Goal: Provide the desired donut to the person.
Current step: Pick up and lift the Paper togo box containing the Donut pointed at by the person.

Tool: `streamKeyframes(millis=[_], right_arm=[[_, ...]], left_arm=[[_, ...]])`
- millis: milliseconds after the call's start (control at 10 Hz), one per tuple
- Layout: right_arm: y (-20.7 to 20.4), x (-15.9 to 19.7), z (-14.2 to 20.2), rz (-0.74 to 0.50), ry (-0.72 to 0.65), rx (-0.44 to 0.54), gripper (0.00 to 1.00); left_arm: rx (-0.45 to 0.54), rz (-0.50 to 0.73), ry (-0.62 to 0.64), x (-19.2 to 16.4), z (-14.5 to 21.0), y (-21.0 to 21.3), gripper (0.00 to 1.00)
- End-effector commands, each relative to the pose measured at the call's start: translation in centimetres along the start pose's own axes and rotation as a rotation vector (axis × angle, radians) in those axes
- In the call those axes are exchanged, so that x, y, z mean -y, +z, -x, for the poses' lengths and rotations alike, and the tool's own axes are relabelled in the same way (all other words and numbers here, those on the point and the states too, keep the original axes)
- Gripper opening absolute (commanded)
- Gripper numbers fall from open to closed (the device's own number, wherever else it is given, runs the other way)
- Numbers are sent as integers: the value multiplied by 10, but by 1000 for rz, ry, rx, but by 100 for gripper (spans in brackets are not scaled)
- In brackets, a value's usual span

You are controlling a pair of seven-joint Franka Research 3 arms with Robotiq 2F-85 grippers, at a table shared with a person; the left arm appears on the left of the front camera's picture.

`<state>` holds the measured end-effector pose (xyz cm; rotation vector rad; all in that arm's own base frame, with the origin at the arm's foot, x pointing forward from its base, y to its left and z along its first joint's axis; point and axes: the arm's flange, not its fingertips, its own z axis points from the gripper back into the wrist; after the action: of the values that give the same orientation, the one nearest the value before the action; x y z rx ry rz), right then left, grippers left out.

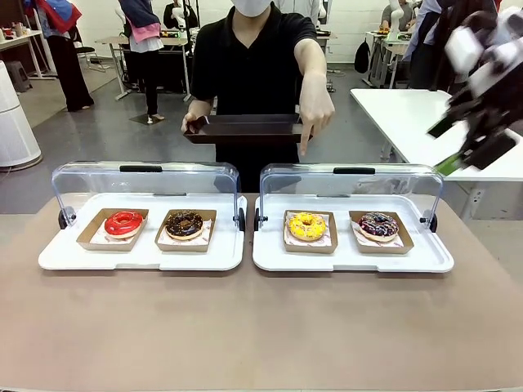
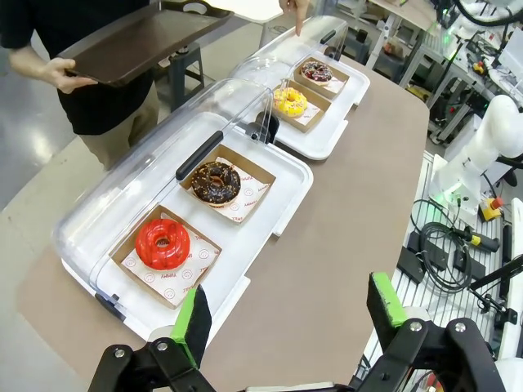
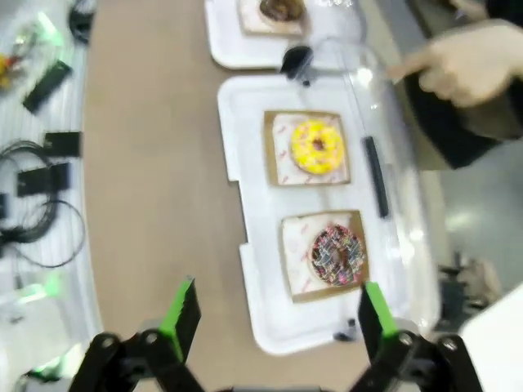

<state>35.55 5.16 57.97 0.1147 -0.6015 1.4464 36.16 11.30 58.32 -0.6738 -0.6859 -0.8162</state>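
The person (image 1: 253,57) stands at the far side, holding a dark brown tray (image 1: 245,129) in one hand. The other hand (image 1: 315,110) points a finger down toward the yellow donut (image 1: 307,225). That donut sits in a cardboard tray beside a dark sprinkled donut (image 1: 378,224). My right gripper (image 1: 470,143) hangs open high at the right, off to the side of the sprinkled donut (image 3: 338,253) and the yellow donut (image 3: 317,147). My left gripper (image 2: 290,314) is open above the table's left end, near the red donut (image 2: 163,243).
Two white trays (image 1: 351,260) with raised clear lids (image 1: 351,184) lie side by side. The left one (image 1: 139,257) holds the red donut (image 1: 123,222) and a chocolate donut (image 1: 185,224). Bare brown tabletop (image 1: 261,327) lies in front. A white table (image 1: 409,114) stands at the back right.
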Motion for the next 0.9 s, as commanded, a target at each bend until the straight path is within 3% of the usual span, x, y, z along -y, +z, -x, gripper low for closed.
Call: streamKeyframes(millis=[0, 400, 800], right_arm=[[-64, 3, -16, -66, 10, -96, 100], [-146, 3, -45, -144, 35, -244, 100], [-156, -4, -38, -168, 47, -230, 100]], left_arm=[[-7, 2, -7, 1, 1, 1, 100], [-7, 2, -7, 1, 1, 1, 100], [-7, 2, -7, 1, 1, 1, 100]])
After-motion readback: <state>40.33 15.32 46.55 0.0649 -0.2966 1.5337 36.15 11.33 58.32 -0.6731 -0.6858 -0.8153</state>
